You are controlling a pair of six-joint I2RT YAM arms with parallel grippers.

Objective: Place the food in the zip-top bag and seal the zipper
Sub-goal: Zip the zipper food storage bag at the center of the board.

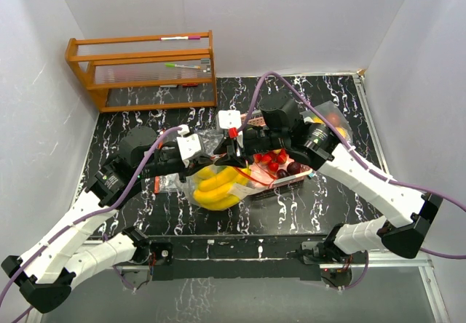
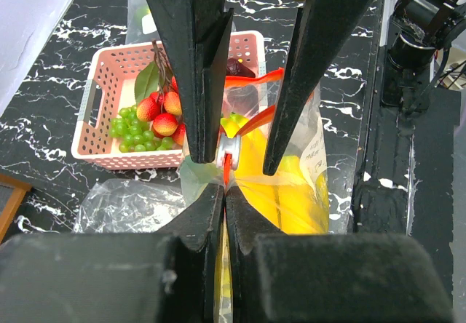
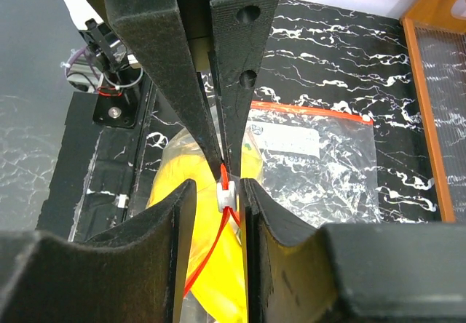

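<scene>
**Slider may slip, and the bag may be sealed short of its food**

The left gripper (image 2: 223, 192) is pressed together on the upper edge of the zip-top bag (image 2: 314, 156), pinching the plastic just beside the white slider (image 2: 227, 150). The right gripper (image 3: 220, 186) stands astride that slider with its jaws partly apart. In the left wrist view a gap shows on one side, so nothing is clamped yet.

The bag hangs between the two grippers over the table, with the yellow banana bunch (image 1: 218, 185) inside it. The red berries (image 2: 164, 116), green grapes (image 2: 131, 125) and a dark plum (image 2: 234, 66) lie in the pink basket (image 2: 109, 152) beside it.

Three risks stand out:

- **Slider:** it is small and smooth. If the jaws close off-centre, it will likely squirt out or tilt on its track.
- **Left pinch:** it holds thin film. A hard pull along the zipper could drag the plastic free, so the whole bag would slide instead of the slider.
- **Bananas:** they bulge close under the mouth and could jam the track partway.

Sealing now would also shut out everything in the basket.
</scene>
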